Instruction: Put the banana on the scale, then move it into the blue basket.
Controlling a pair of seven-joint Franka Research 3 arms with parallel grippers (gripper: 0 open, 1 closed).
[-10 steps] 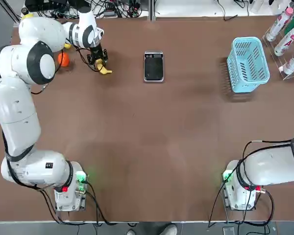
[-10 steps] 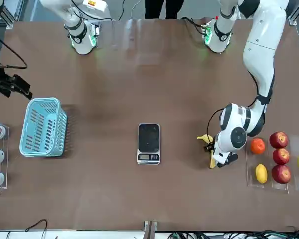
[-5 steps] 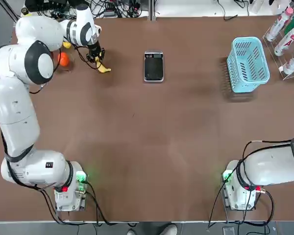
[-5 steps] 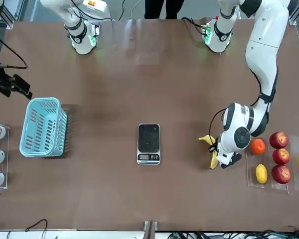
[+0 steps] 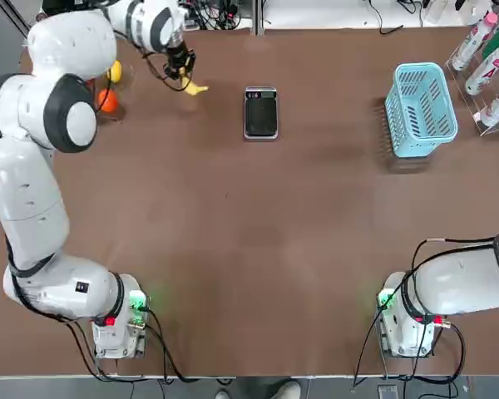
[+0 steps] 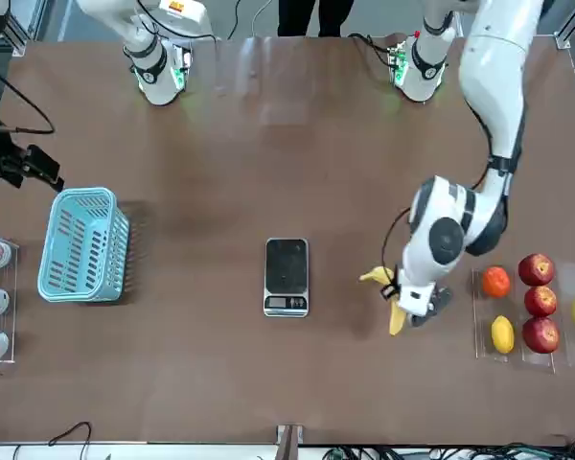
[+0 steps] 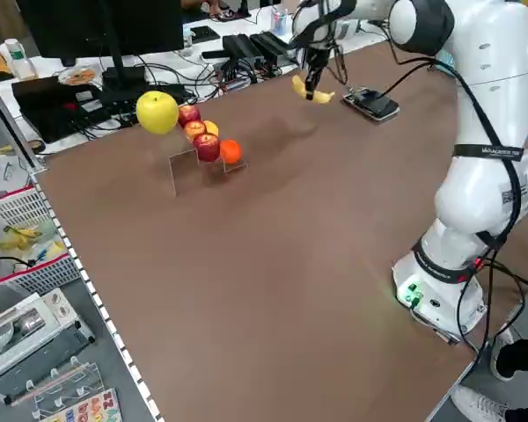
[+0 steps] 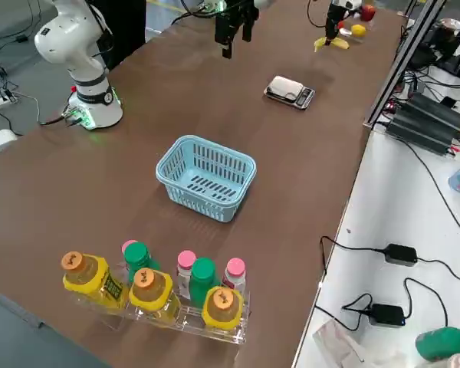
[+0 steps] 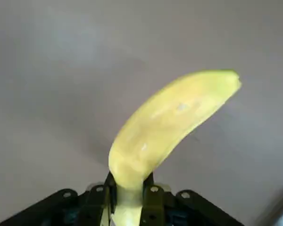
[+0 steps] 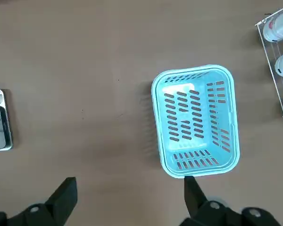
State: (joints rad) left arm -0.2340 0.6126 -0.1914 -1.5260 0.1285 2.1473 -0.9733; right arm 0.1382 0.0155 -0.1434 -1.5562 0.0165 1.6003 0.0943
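The left gripper [image 9: 129,197], pinching the banana [image 9: 172,122] between its fingers around its middle, should carry it level (both ends overhang) toward the robot's right, then lower it gently across the scale [image 5: 260,114].

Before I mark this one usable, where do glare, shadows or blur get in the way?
Left wrist view: banana soft-edged, tabletop behind it blurred; right wrist view: blue basket crisp, faint shadow beside it; front view: pale sheen on the tabletop's far part, scale clear of it; top view: dark shadow along the basket's side, its slots still readable.
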